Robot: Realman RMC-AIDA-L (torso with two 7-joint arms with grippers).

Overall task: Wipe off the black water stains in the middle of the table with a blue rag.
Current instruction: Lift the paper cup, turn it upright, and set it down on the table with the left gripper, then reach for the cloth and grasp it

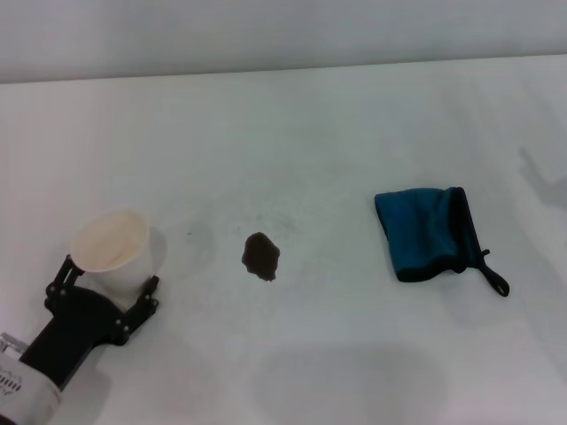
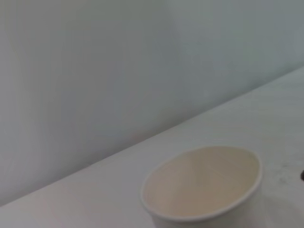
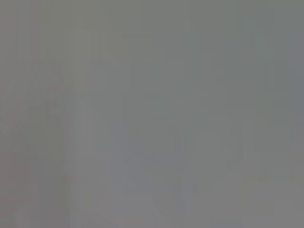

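Observation:
The black water stain (image 1: 260, 256) is a small dark blotch near the middle of the white table (image 1: 292, 142). The blue rag (image 1: 427, 233) lies folded to the right of it, with black edging and a black loop cord toward the front right. My left gripper (image 1: 108, 285) is at the front left, open around a white paper cup (image 1: 113, 248) that stands upright; the cup also shows in the left wrist view (image 2: 204, 187). The right gripper is out of view; its wrist view shows only plain grey.
The table's far edge (image 1: 283, 71) meets a pale wall at the back. A faint grey shadow (image 1: 542, 177) lies at the far right of the table.

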